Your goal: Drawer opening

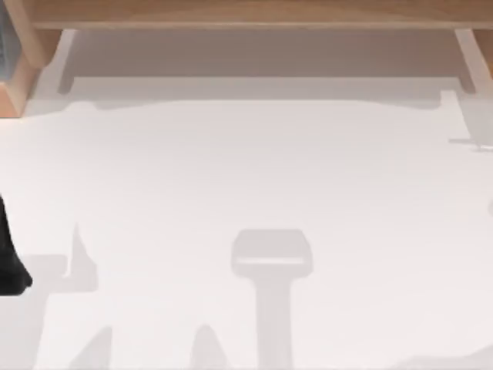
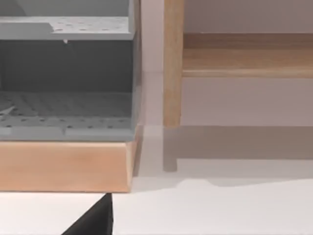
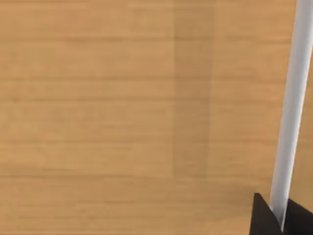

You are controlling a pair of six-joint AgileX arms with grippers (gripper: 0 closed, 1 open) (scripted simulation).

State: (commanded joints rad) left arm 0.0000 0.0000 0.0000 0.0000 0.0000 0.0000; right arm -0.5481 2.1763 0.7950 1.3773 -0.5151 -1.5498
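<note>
Filling the right wrist view at close range, the wooden drawer front (image 3: 122, 107) shows horizontal grain, with a pale bar handle (image 3: 291, 112) running slightly tilted across it. The right gripper (image 3: 281, 220) sits at that handle: its two dark fingertips (image 3: 261, 218) stand one on each side of the bar, which passes through the narrow notch between them, so the gripper appears pinched onto the handle, directly in front of the drawer face. In the top view, wooden furniture (image 1: 246, 11) runs along the far edge of the white table (image 1: 246, 177); which part of it is the drawer cannot be told from that view. The left arm (image 1: 9, 254) is a dark shape at the table's left edge, well apart from the wooden furniture. In the left wrist view, a dark corner of the left gripper (image 2: 95, 220) hangs over the table surface; whether it is spread or pressed together cannot be told. Beyond it stands a grey perforated shelf unit (image 2: 68, 112) on a wooden base (image 2: 63, 164), just beside an upright wooden leg (image 2: 172, 63) that carries a horizontal wooden rail (image 2: 244, 61). Shadows of the arms lie on the near half of the table.
</note>
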